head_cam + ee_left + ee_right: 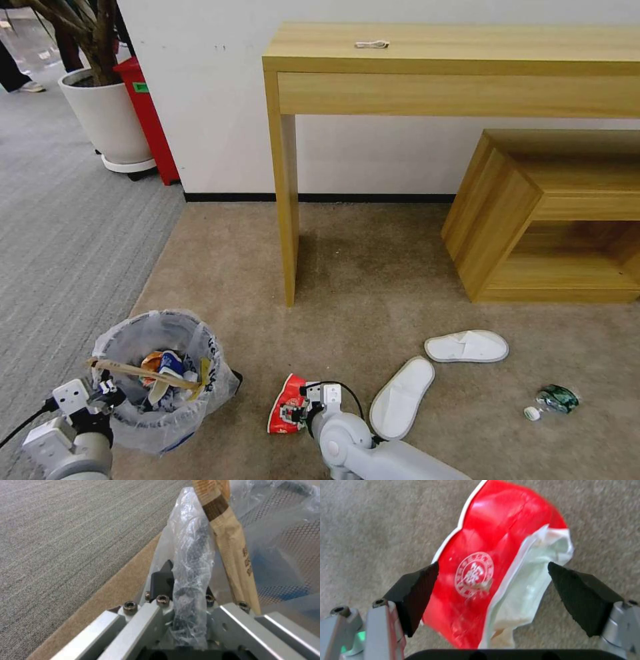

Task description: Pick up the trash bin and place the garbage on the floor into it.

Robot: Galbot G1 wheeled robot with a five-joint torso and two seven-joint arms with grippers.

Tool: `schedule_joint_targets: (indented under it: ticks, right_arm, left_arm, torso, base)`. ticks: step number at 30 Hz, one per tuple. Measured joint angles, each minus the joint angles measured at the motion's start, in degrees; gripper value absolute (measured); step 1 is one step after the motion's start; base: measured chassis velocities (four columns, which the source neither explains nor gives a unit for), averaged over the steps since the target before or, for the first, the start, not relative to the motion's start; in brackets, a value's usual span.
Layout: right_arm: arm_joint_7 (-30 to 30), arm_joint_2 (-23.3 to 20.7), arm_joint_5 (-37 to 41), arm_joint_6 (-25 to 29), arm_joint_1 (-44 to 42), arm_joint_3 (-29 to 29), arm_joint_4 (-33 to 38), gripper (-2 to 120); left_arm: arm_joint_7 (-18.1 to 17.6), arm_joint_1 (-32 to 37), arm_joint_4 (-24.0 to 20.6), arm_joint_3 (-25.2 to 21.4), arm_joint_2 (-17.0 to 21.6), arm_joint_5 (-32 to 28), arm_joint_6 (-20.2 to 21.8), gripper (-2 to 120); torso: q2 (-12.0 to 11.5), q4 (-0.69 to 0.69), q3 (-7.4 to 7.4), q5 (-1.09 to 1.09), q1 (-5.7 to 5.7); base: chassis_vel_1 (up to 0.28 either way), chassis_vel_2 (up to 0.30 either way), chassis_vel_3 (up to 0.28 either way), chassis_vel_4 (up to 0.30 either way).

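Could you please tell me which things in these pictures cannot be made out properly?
- Trash bin: its rim under the left pincer is wrapped in crinkled bag plastic in the left wrist view; its lower contents are buried in the head view.
- Crushed red-white cup: its near end is cut off by the right pincer body.
- Small bottle: label too small to read in the head view.

The left gripper (181, 585) has its jaws clamped on the trash bin (193, 555) rim's bag-covered edge above carpet.
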Motion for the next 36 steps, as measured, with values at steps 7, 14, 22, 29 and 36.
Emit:
schedule_joint_targets:
  ticks: [7, 14, 22, 29, 36]
  right_arm:
    - [0.03, 0.21, -0.7, 0.85, 0.42, 0.0, -1.03, 72]
    - [-0.23, 0.1, -1.63, 1.63, 0.27, -0.01, -1.62, 45]
    - [-0.53, -0.21, -2.33, 1.84, -0.13, -0.12, -1.57, 21]
    - [-0.96, -1.0, -3.2, 2.05, -0.12, -0.12, -1.16, 0]
    - [-3.35, -3.46, -5.3, 3.83, -0.42, 0.31, -0.43, 0]
  left_arm:
    - [0.07, 0.09, 0.0, 0.1, -0.1, 0.02, -0.07, 1]
    - [0.11, 0.14, -0.25, 0.29, -0.18, 0.03, -0.21, 1]
    - [0.13, 0.12, -0.3, 0.32, -0.18, 0.1, -0.22, 1]
    - [0.17, 0.0, -0.2, 0.63, -0.29, 0.23, -0.24, 1]
    - [0.2, -0.1, 0.16, 0.75, -0.22, 0.26, -0.25, 1]
  torso:
    - [0.0, 0.0, 0.0, 0.0, 0.0]
    - [0.0, 0.0, 0.0, 0.0, 0.0]
    - [0.0, 0.0, 0.0, 0.01, 0.0]
    - [0.0, 0.01, 0.0, 0.01, 0.0]
    - [0.0, 0.01, 0.0, 0.01, 0.0]
  base:
    - [0.0, 0.0, 0.0, 0.0]
    - [0.0, 0.0, 0.0, 0.0]
    - [0.0, 0.0, 0.0, 0.0]
    - [0.0, 0.0, 0.0, 0.0]
    - [0.0, 0.0, 0.0, 0.0]
